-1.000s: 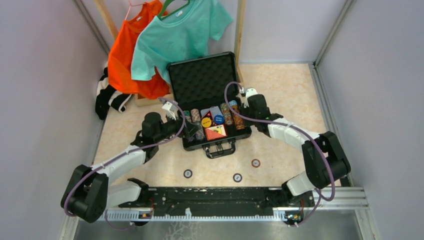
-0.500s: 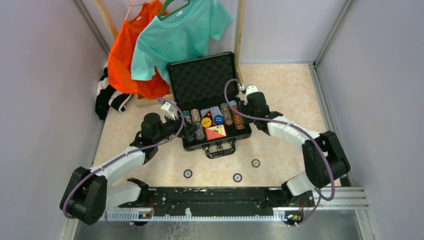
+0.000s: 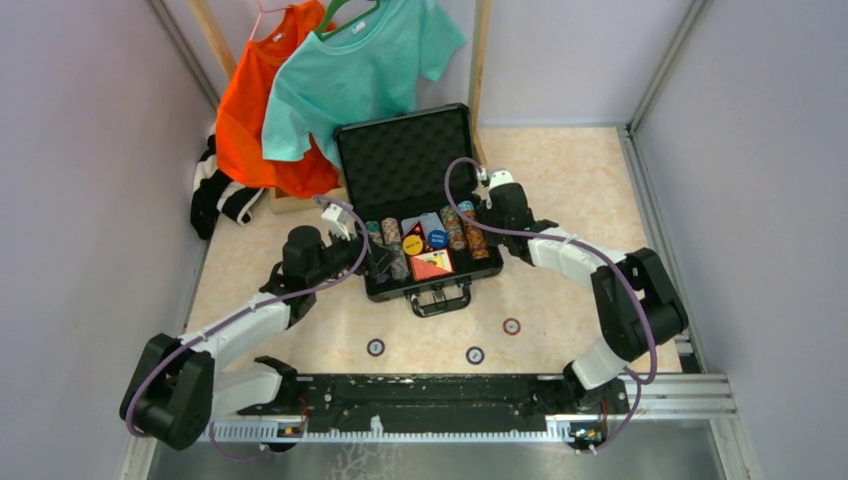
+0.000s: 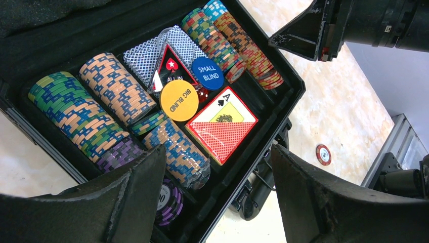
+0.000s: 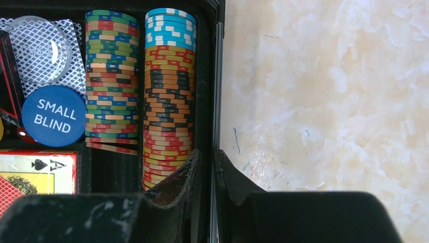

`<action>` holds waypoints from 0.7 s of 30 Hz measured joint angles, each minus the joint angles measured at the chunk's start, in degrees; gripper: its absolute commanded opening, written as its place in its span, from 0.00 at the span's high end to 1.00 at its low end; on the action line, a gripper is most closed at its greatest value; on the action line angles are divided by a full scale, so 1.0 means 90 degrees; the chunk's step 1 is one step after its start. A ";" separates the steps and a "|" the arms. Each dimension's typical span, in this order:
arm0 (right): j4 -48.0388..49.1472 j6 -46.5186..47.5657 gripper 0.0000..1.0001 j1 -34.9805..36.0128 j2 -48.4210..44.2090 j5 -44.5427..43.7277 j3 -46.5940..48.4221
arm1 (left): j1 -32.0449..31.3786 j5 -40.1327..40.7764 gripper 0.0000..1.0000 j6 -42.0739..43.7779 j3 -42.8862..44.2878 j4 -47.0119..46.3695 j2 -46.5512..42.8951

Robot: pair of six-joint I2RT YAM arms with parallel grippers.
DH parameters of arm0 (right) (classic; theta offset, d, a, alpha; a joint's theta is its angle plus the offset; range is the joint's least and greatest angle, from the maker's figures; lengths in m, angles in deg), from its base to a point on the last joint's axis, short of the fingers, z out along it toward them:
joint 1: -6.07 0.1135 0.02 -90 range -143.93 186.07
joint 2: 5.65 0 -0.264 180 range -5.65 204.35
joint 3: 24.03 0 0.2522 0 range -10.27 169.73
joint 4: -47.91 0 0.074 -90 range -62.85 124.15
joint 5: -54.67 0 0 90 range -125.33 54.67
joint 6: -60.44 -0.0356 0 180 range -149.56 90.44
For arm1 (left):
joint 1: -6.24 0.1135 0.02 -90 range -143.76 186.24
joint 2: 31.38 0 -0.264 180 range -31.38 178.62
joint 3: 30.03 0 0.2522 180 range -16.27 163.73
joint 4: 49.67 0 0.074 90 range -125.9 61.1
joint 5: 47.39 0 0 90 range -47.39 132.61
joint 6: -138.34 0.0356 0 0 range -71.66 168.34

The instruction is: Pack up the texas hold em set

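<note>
Beige marbled tabletop (image 3: 585, 190), grey walls (image 3: 90, 160); briefcase (image 3: 402, 160) open, 3 chips (image 3: 475, 355) loose

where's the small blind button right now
In the left wrist view the blue small blind button lies in the open briefcase's middle, beside the yellow big blind button and near the red card box.

The right fingers (image 5: 177, 187) pinch the right wall of the case (image 5: 208, 61): one is inside, at the near end of the outer chip row (image 5: 169, 101), and the other is outside, over the surface (image 5: 329, 101). That row is light blue at its far end, then orange, black and red. Just beside it lies a second chip row (image 5: 112, 81) in green, red and blue. Further left are a blue SMALL BLIND button (image 5: 53, 115), a clear disc (image 5: 38, 48) on patterned cards (image 5: 76, 76), and a red card box (image 5: 35, 174) showing an ace of spades.
</note>
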 measured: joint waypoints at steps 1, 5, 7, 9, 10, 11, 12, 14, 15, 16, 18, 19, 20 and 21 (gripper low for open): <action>0.0000 -0.0002 0.88 0.0000 0.0000 -0.0022 0.0000 | 0.0000 0.0000 0.19 0.0000 0.0000 0.0000 0.0000; -0.0005 0.0007 0.89 -0.0024 0.0000 -0.0066 0.0000 | 0.0000 -0.0002 0.19 0.0000 0.0000 0.0000 0.0000; -0.0005 0.0002 0.81 -0.0039 0.0000 -0.0066 0.0000 | 0.0000 -0.0002 0.19 0.0000 0.0000 0.0000 0.0000; -0.0002 -0.0019 0.73 -0.0049 0.0000 -0.0046 0.0000 | 0.0000 0.0000 0.19 0.0000 0.0000 0.0000 0.0000; 0.0000 -0.0007 0.71 -0.0058 0.0005 -0.0041 0.0000 | 0.0000 0.0000 0.19 0.0000 0.0000 0.0000 0.0000; -0.0007 -0.0005 0.70 -0.0078 0.0019 -0.0044 0.0000 | 0.0000 0.0000 0.19 0.0000 0.0000 0.0000 -0.0002; -0.0005 -0.0017 0.70 -0.0104 0.0046 -0.0051 0.0000 | 0.0000 0.0000 0.19 0.0000 0.0000 0.0000 -0.0002; -0.0007 -0.0007 0.70 -0.0163 0.0126 -0.0049 0.0000 | 0.0000 0.0000 0.19 0.0000 0.0000 0.0000 -0.0002; -0.0007 -0.0007 0.70 -0.0192 0.0172 -0.0051 0.0000 | 0.0000 0.0002 0.19 0.0000 0.0000 0.0000 -0.0002; -0.0007 -0.0010 0.70 -0.0209 0.0216 -0.0046 0.0000 | 0.0000 0.0002 0.19 0.0000 0.0000 0.0000 -0.0002; 0.0007 -0.0007 0.70 -0.0228 0.0255 -0.0036 0.0000 | 0.0000 0.0002 0.19 0.0002 0.0000 0.0000 -0.0002; 0.0010 -0.0007 0.70 -0.0228 0.0257 -0.0036 0.0000 | 0.0000 0.0002 0.19 0.0002 0.0000 0.0000 -0.0002; 0.0015 -0.0007 0.70 -0.0228 0.0257 -0.0034 0.0000 | 0.0000 0.0002 0.18 0.0000 0.0000 0.0000 -0.0002; 0.0017 -0.0005 0.70 -0.0228 0.0260 -0.0034 0.0000 | 0.0000 0.0002 0.18 0.0000 0.0000 0.0000 -0.0002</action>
